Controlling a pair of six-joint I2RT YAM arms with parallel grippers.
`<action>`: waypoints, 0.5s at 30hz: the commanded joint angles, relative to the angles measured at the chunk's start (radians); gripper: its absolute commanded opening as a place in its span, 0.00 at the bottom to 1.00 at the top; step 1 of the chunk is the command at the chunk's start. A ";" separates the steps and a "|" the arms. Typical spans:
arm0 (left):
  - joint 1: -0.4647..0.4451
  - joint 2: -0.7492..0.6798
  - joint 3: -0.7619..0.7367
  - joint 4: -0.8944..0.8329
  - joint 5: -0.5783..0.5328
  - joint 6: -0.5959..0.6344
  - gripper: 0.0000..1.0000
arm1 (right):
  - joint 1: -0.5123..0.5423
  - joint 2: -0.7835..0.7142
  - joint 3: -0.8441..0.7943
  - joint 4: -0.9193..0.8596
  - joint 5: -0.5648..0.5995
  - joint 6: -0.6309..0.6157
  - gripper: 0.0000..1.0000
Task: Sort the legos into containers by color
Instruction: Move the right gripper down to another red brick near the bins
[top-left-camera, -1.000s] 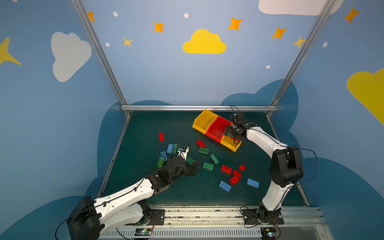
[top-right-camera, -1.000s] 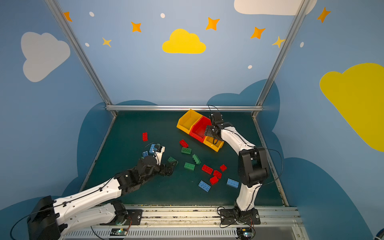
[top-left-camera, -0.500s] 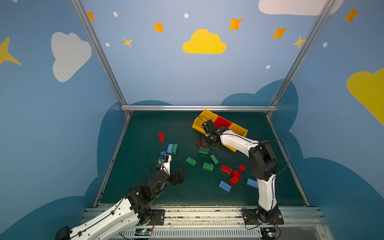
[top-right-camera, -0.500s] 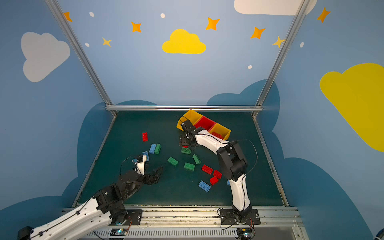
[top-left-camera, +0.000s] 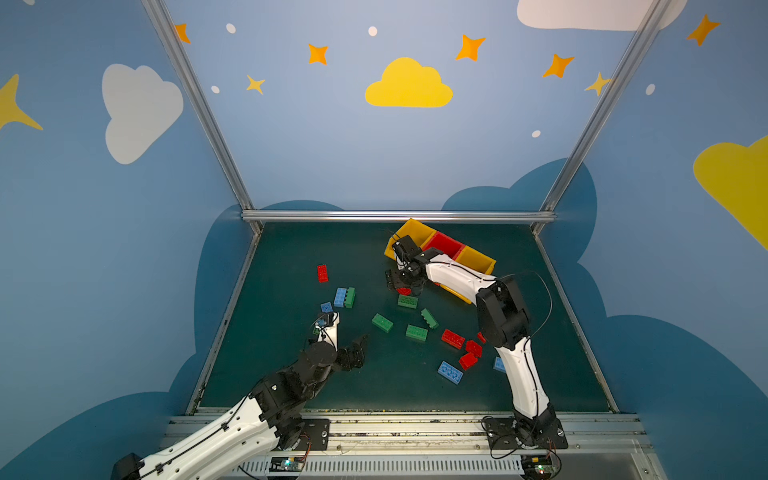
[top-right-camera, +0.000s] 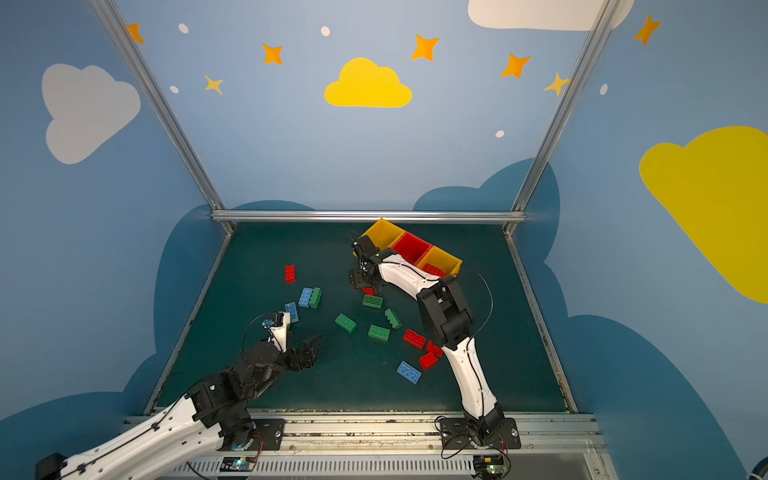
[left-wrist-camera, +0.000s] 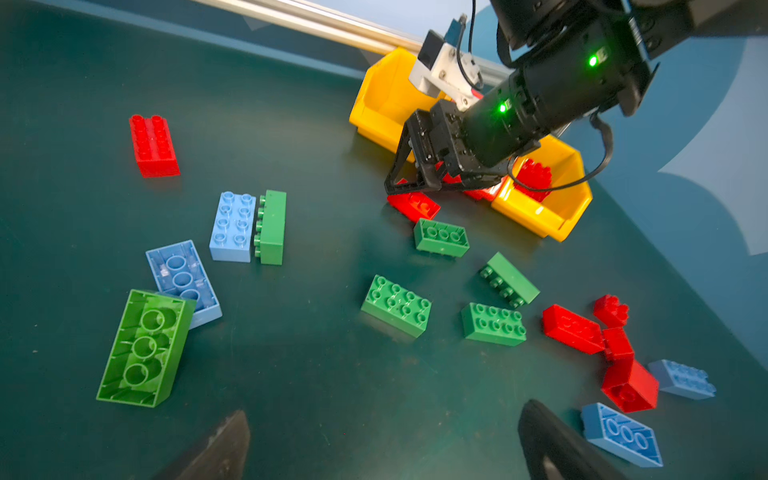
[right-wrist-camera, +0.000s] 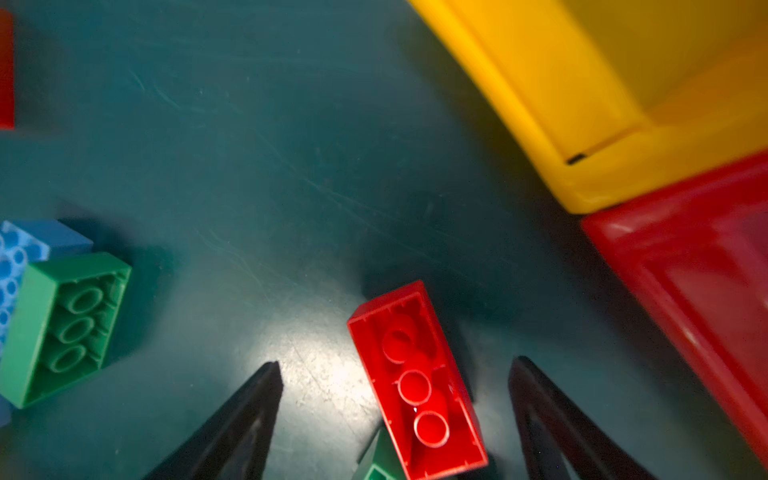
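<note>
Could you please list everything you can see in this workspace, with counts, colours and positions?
Bins: three joined, yellow-red-yellow, back right of mat.
Red bricks: six on the mat; one alone at left, one beside the bins, four clustered front right. At least one more lies in the right yellow bin.
Green bricks: six; two at left, four mid-mat.
Blue bricks: four; two at left, two front right.
Mat: one, dark green.
Left gripper: one, black, open and empty, front left.
Right gripper: one, black, open, straddling the red brick beside the bins.
</note>
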 joint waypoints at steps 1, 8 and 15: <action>-0.001 0.025 0.001 0.030 -0.015 0.006 1.00 | -0.001 0.033 0.023 -0.040 -0.037 -0.033 0.80; 0.001 0.052 0.007 0.045 -0.016 0.015 1.00 | -0.001 0.052 0.027 -0.049 -0.041 -0.032 0.60; 0.000 0.043 0.010 0.045 -0.015 0.017 1.00 | -0.002 0.041 0.057 -0.092 0.012 -0.033 0.34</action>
